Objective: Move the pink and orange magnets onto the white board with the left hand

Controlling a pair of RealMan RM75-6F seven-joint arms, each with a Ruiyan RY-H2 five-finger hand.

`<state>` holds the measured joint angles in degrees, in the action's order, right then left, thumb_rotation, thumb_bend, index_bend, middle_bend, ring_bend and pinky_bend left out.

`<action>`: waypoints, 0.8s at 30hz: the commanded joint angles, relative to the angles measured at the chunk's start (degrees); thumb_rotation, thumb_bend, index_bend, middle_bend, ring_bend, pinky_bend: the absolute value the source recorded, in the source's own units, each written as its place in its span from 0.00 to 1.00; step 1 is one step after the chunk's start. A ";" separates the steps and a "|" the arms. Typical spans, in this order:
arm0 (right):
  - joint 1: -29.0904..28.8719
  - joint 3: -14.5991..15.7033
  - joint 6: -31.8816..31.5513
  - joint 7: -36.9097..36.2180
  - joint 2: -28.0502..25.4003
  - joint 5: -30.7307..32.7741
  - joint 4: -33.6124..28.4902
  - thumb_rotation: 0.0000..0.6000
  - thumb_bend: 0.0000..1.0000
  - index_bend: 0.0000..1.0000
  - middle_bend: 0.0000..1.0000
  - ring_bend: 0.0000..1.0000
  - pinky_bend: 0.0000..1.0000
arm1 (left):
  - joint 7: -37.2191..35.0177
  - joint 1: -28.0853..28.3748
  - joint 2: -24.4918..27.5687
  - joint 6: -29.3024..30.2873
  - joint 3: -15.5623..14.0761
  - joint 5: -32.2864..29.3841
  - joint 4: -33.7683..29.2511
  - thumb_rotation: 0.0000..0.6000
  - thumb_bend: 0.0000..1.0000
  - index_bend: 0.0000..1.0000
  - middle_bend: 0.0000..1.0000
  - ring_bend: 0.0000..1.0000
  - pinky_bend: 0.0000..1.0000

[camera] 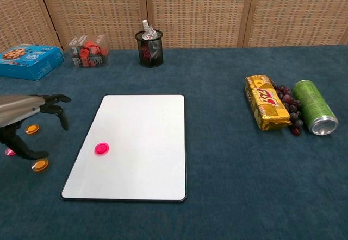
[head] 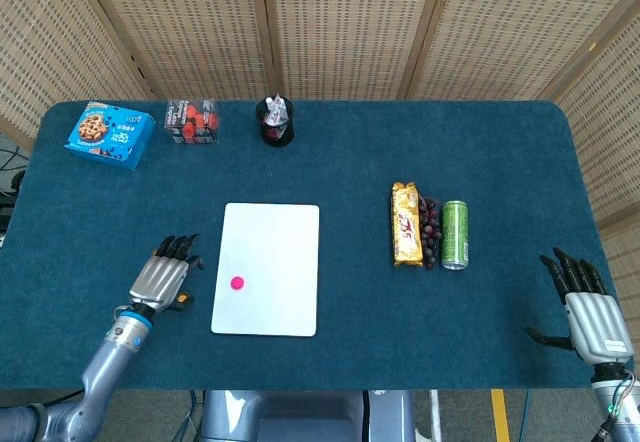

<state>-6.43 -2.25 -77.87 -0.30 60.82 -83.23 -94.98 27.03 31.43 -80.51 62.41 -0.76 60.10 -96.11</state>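
Note:
The white board (head: 268,252) (camera: 141,126) lies flat at mid-left, with one pink magnet (head: 237,283) (camera: 101,148) on its left part. Left of the board, on the blue cloth, lie an orange magnet (camera: 39,165), a second orange magnet (camera: 32,128) and a pink magnet (camera: 10,152) partly hidden by my left hand. My left hand (head: 160,280) (camera: 22,109) hovers over these loose magnets, fingers apart and curved down, holding nothing; its thumb tip is close to the nearer orange magnet. My right hand (head: 590,312) hovers open at the far right front.
A gold snack pack (head: 405,224), dark grapes (head: 430,232) and a green can (head: 455,234) lie right of centre. At the back stand a blue cookie box (head: 110,134), a clear box of red pieces (head: 190,120) and a black mesh cup (head: 275,122).

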 commanded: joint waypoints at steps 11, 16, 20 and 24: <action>0.09 -0.05 -0.23 0.93 0.13 0.24 -0.28 1.00 0.10 0.05 0.00 0.00 0.00 | -12.21 -5.02 0.85 -0.44 -4.28 12.36 9.93 1.00 0.28 0.32 0.00 0.00 0.00; 0.03 -0.05 -0.03 0.71 0.09 0.33 -0.21 1.00 0.10 0.05 0.00 0.00 0.00 | -11.18 -5.10 -0.56 -1.47 -3.82 12.00 10.84 1.00 0.29 0.33 0.00 0.00 0.00; -0.02 -0.03 0.13 0.43 -0.03 0.34 -0.22 1.00 0.10 0.05 0.00 0.00 0.00 | -10.16 -5.21 -1.38 -1.95 -3.30 11.62 11.33 1.00 0.29 0.33 0.00 0.00 0.00; -0.05 -0.03 0.23 0.34 -0.09 0.39 -0.24 1.00 0.10 0.05 0.00 0.00 0.00 | -9.38 -5.23 -2.06 -2.22 -2.70 11.42 11.55 1.00 0.29 0.34 0.00 0.00 0.00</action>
<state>-6.49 -2.27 -77.64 0.03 60.74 -82.84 -95.22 17.53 26.20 -82.47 60.27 -3.55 71.58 -84.62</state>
